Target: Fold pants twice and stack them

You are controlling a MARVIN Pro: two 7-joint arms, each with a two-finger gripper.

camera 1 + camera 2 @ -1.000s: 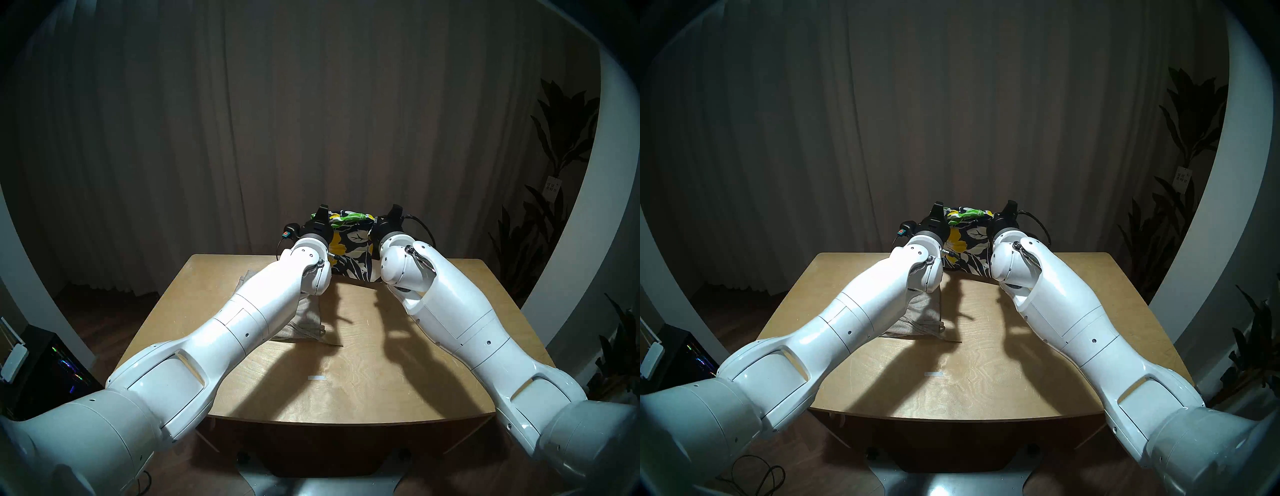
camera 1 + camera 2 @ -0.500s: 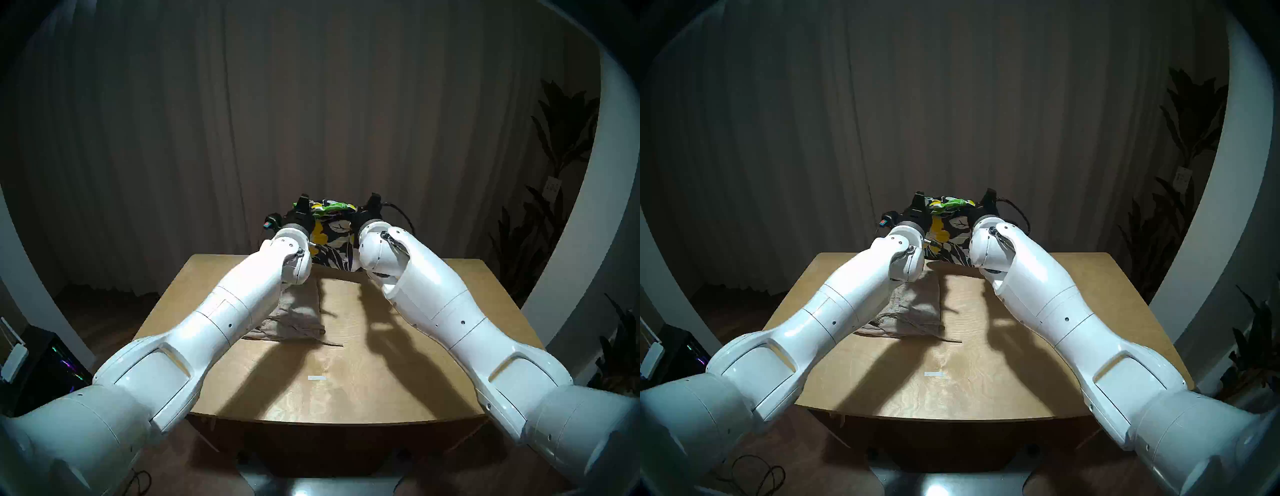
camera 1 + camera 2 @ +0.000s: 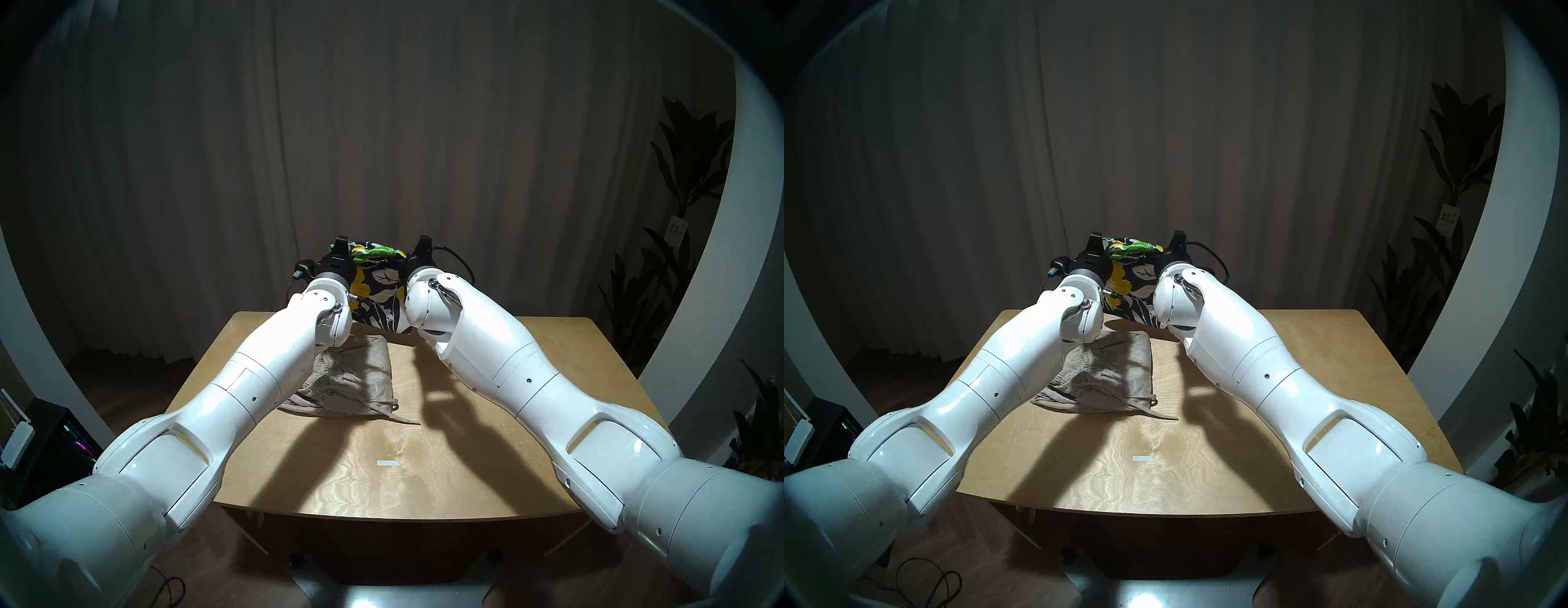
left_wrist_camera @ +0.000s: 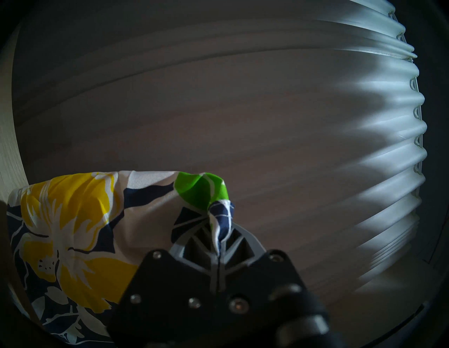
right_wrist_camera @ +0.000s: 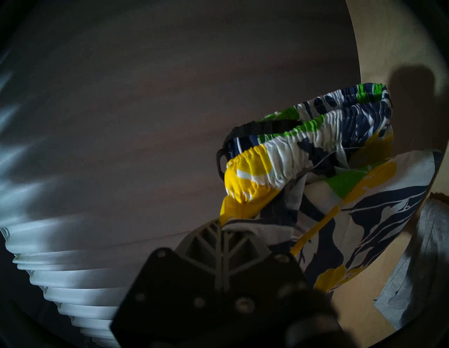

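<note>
Both pincers were clamped tight on the navy, white, green and yellow flowery shorts (image 3: 379, 285): the left pincer (image 4: 218, 239) on one corner, the right pincer (image 5: 222, 230) on another. The shorts hung above the far edge of the light wooden counter (image 3: 445, 458). The plain grey-beige knit pants (image 3: 356, 382) lay folded there. It looked like the stacking step. Next, the shorts needed lowering flat onto them. Two garments, two pincers.

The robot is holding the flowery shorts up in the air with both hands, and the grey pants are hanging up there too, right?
Not quite. The shorts are held up by both tools, the left tool and the right tool each pinching the cloth. But the grey pants aren't hanging: they lie folded on the table, as the head view shows.
</note>
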